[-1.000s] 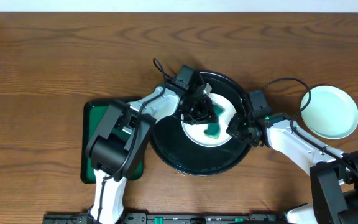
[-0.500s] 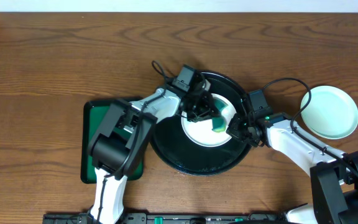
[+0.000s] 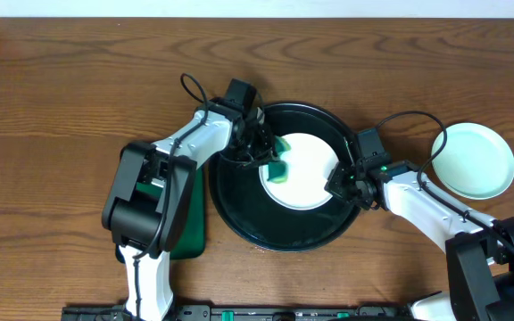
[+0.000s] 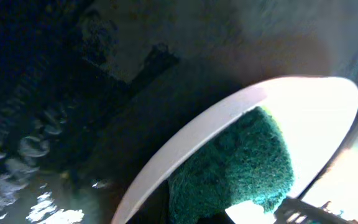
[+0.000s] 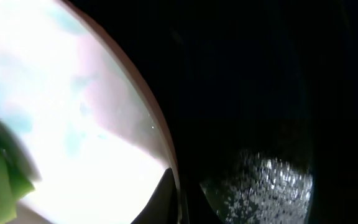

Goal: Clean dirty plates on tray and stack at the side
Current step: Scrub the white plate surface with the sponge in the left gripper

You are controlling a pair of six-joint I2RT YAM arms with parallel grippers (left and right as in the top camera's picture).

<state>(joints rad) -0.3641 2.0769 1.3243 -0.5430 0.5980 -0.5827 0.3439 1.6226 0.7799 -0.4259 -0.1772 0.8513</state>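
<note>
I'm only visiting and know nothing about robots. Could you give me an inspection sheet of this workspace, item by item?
Surface: brown wooden table.
Job's things: white plate on the black tray, faint teal smears in the right wrist view; mint plate on the table, right of the tray.
Clutter: dark green rectangular tray, partly under the left arm.
Grippers: left gripper shut on a green sponge on the white plate; right gripper shut at that plate's right rim, seemingly pinching it.
Cables: one black cable loops off the left arm, another arcs over the right.
Surroundings: pale strip beyond the far edge; nothing else seen.
</note>
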